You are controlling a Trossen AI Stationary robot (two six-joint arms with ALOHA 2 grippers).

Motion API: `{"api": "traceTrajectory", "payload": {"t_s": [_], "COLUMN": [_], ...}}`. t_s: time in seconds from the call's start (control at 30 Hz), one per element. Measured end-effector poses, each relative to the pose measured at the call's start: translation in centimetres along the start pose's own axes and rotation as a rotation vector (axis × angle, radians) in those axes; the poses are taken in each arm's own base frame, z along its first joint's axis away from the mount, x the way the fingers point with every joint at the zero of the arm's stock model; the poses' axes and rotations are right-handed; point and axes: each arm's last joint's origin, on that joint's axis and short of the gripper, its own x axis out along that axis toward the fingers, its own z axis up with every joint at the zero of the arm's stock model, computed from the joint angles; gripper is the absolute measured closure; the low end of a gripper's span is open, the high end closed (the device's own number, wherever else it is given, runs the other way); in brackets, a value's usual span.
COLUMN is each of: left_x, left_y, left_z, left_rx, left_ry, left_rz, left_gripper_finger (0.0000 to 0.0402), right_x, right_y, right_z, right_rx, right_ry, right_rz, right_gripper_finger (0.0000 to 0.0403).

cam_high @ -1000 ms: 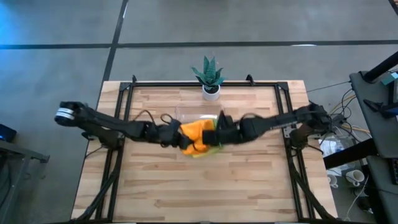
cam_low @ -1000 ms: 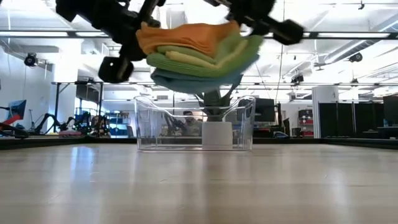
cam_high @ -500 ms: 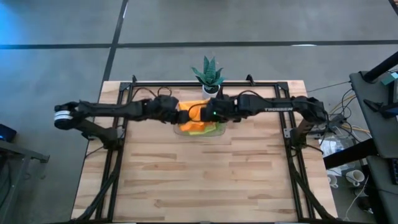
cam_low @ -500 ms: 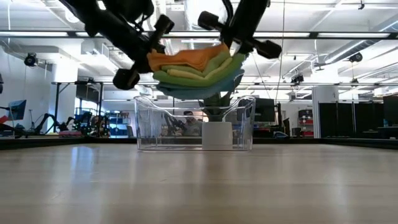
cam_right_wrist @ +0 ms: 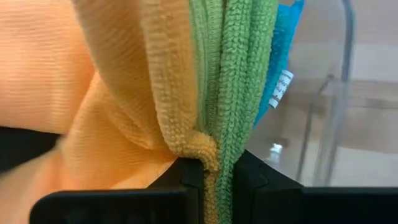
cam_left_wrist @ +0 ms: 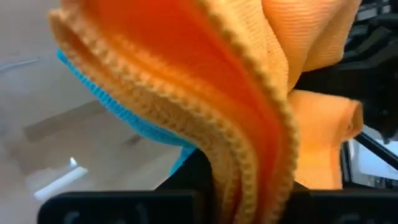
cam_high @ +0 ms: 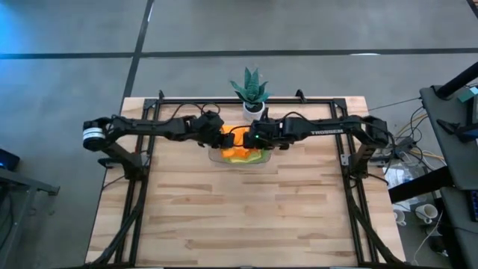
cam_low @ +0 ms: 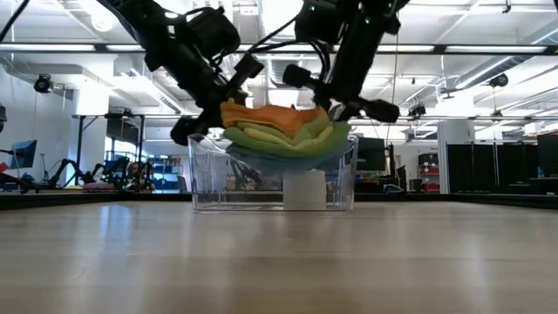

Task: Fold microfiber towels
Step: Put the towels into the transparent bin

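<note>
Stacked towels [cam_low: 281, 131] sag into the clear tray [cam_low: 344, 196].

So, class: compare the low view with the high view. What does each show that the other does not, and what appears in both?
Only the low view shows the stack's layers from the side, orange over green over light blue at the bottom, sagging into the clear tray, with the room behind. Only the high view shows the whole wooden table, the potted plant's leaves and both arms reaching in from opposite sides. Both show the towel stack held between the left gripper and the right gripper at the tray.
</note>
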Motion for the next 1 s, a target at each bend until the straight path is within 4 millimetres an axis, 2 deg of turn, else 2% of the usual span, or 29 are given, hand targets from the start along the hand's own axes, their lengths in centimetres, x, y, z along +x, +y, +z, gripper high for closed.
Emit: {"api": "traceTrajectory", "payload": {"t_s": [0.33, 0.5, 0.67, 1.0], "left_x": [1.6, 2.0, 2.1, 1.5], "left_y": [1.2, 1.6, 2.2, 2.1], "left_z": [0.3, 0.4, 0.2, 0.1], "left_rx": [0.014, 0.026, 0.041, 0.087], "left_ry": [0.08, 0.062, 0.047, 0.039], "left_rz": [0.138, 0.178, 0.226, 0.234], "left_gripper_finger": [0.0385, 0.0376, 0.0373, 0.0371], "right_x": [5.1, 6.8, 6.6, 5.2], "right_y": [0.6, 1.6, 2.4, 3.0], "right_z": [-0.5, -0.5, -0.2, 0.1], "right_rx": [0.007, -0.012, -0.044, -0.082], "right_ry": [0.042, 0.065, 0.058, 0.054], "right_rz": [-0.011, -0.049, -0.113, -0.155], "right_gripper_finger": [0.0373, 0.0373, 0.0347, 0.0232]}}
